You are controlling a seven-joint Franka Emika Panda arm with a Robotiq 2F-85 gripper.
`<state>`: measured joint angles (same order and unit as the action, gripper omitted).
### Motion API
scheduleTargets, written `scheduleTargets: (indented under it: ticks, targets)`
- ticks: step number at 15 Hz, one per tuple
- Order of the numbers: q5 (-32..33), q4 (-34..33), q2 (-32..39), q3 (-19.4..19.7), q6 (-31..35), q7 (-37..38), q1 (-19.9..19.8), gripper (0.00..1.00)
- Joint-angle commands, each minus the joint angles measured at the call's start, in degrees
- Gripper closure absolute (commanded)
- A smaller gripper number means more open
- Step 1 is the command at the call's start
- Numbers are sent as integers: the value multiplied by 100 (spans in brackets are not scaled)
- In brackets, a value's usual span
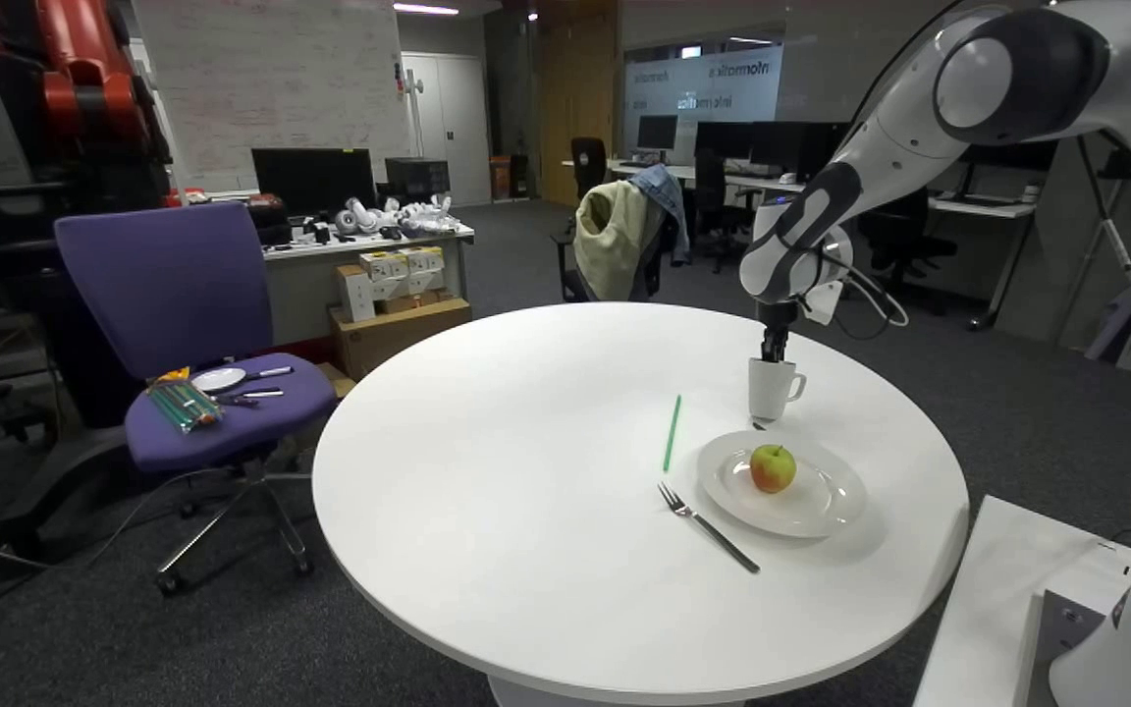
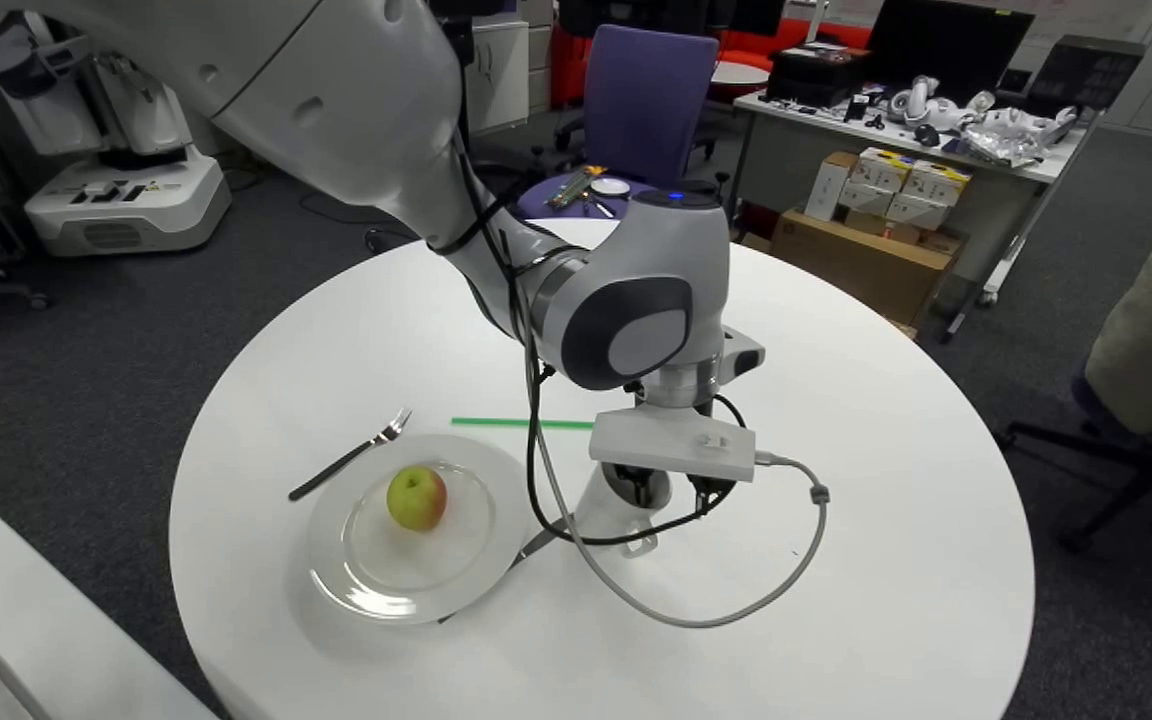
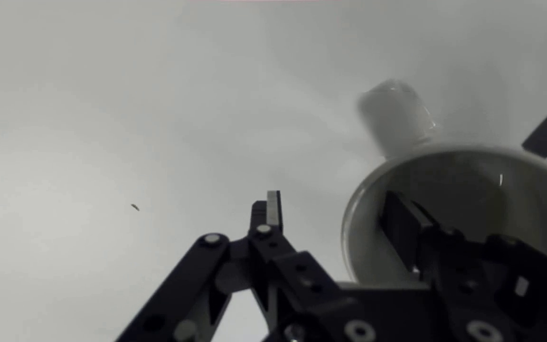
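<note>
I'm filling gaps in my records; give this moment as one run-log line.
end effector: open, one finger inside mug, other outside; apple: on plate; fork: beside plate

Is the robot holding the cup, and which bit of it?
Nothing is held: the gripper is open across the wall of the white mug, one finger inside, the other outside.
</note>
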<state>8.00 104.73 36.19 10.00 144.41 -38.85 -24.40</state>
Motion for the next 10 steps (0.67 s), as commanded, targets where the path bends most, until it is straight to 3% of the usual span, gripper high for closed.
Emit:
scheduleTargets:
  ticks: [1,5,10]
  targets:
    - [-152,-199,-41,-104,-251,59,-134,69]
    - [-449,-315,-59,-195,-440,35,-269,99]
    - [-949,-560,-40,-323,-870,-4,-431,97]
